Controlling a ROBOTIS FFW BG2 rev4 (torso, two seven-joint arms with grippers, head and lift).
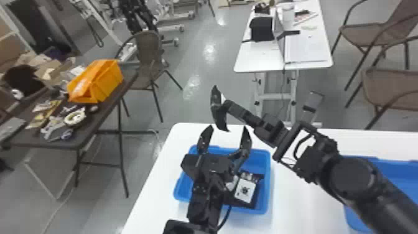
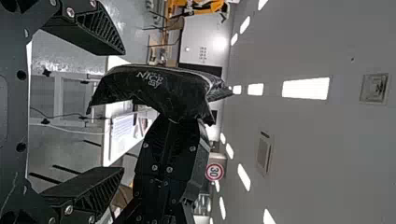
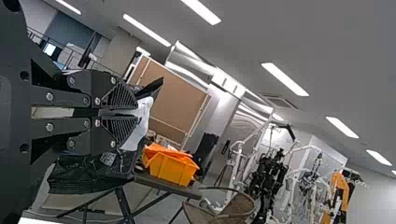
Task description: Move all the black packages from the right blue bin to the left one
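Head view: the right claw (image 1: 229, 105) clamps a black package (image 1: 219, 116) near the left claw (image 1: 226, 129), its fingers spread wide. A labelled package (image 1: 245, 189) lies in the left blue bin (image 1: 266, 186), across the white surface (image 1: 298, 199) from the right blue bin (image 1: 401, 172). A handover appears in hand, requiring the left claw to secure the bag before the right lets go.

A shallow blue plastic bin (image 1: 269, 189) holds a white-labelled black package (image 1: 245, 190). Above that bin, the black left gripper (image 1: 227, 127) spreads 2 fingers; the black right gripper (image 1: 228, 105) grips a glossy black package (image 1: 220, 117). Right of the bin: a 2nd blue bin (image 1: 385, 169).
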